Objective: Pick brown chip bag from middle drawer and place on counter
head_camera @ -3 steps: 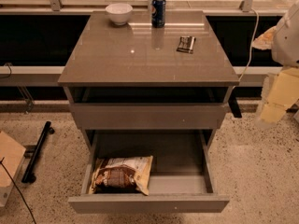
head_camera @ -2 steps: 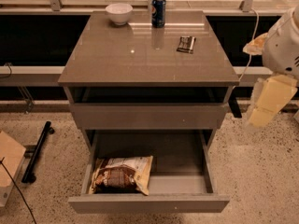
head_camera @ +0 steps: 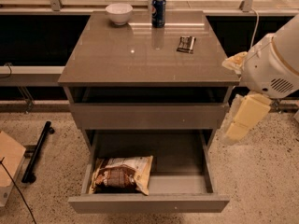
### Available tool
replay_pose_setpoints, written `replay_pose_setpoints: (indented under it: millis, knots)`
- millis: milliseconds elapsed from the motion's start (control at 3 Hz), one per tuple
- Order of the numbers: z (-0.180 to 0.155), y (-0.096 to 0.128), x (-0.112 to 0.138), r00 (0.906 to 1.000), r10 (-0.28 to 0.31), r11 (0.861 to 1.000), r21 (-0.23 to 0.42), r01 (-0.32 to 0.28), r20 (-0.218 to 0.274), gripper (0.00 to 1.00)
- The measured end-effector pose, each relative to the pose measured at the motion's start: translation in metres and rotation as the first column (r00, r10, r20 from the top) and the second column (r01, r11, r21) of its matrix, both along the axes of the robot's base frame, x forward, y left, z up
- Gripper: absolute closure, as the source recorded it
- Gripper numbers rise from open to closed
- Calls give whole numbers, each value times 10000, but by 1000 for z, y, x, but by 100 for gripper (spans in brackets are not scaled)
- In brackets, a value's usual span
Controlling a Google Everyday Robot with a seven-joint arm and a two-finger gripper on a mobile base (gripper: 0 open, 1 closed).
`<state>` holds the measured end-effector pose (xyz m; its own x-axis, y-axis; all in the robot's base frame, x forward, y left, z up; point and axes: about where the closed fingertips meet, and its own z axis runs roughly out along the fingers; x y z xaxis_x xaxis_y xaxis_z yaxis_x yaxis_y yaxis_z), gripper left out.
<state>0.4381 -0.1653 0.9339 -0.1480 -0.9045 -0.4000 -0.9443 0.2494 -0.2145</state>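
The brown chip bag [head_camera: 122,174] lies flat in the left half of the open middle drawer [head_camera: 149,203], which is pulled out low at the front of the grey cabinet. The glossy counter [head_camera: 140,50] tops the cabinet. My gripper [head_camera: 239,125] hangs below the white arm housing [head_camera: 273,64] at the right, beside the cabinet's right edge at about the height of the upper drawer front. It is above and to the right of the open drawer, well apart from the bag, and holds nothing that I can see.
On the counter stand a white bowl [head_camera: 118,13] and a blue soda can [head_camera: 159,11] at the back, and a small dark wrapper [head_camera: 186,44] lies to the right. The upper drawer front [head_camera: 149,115] is closed. A black pole [head_camera: 37,150] and a cardboard box [head_camera: 9,164] lie on the floor at the left.
My arm and gripper have moved left, closer to the cabinet's right side. The bag, the drawer and the things on the counter have not moved.
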Motion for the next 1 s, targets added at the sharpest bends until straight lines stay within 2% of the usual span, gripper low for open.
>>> replay_pose_setpoints:
  millis: [667,1000]
  knots:
    - [-37,30,-1,9986,523,9959,742,-518,-52,0]
    - [-50,39,0,9981,608,9926,1047,-615,99,0]
